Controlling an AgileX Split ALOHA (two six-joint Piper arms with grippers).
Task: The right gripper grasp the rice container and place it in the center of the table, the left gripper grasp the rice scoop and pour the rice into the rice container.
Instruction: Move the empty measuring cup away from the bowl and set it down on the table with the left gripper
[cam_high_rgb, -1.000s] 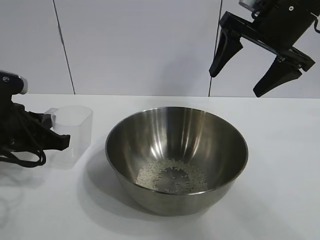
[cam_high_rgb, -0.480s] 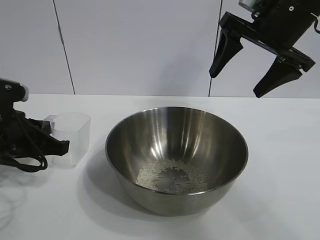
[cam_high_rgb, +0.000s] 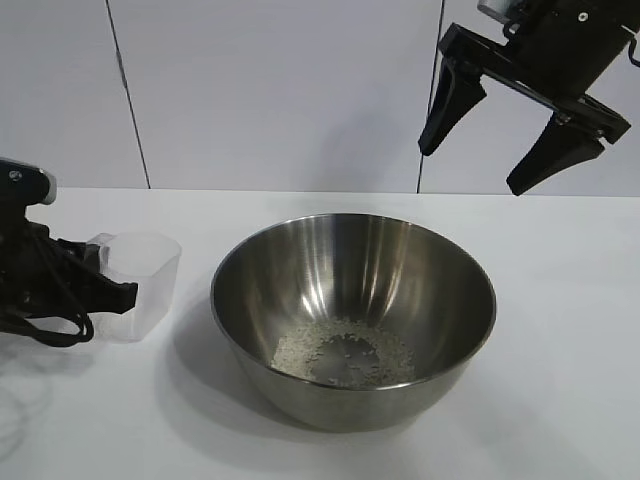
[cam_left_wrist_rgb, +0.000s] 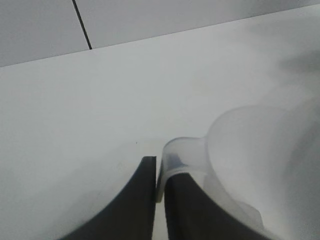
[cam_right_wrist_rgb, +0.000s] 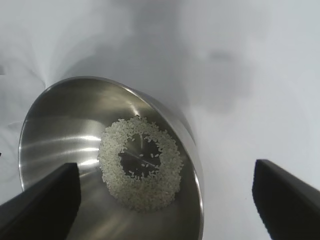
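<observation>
The rice container, a deep round bowl of polished stainless steel with a thin rim, is sitting on the smooth white table, its curved wall mirroring soft grey bands. The rice, small matte white grains, is lying in a loose ring on the bowl's bottom, with bare metal showing at the ring's middle.

The rice scoop, a small cup of cloudy translucent plastic with a rounded mouth and a flat side handle, is tilted at the left gripper's fingertips beside the bowl, apart from it. The left gripper is reaching in low and nearly level; in the left wrist view its two tapered matte black fingers are lying close together with only a thin slit between them, and the scoop's handle is sitting at that slit, right at the fingertips. Whether they are pinching it or merely touching it cannot be told.

The right gripper is hanging high above the bowl's far rim, its long pointed fingers spread wide and holding nothing, the bowl well below them.
</observation>
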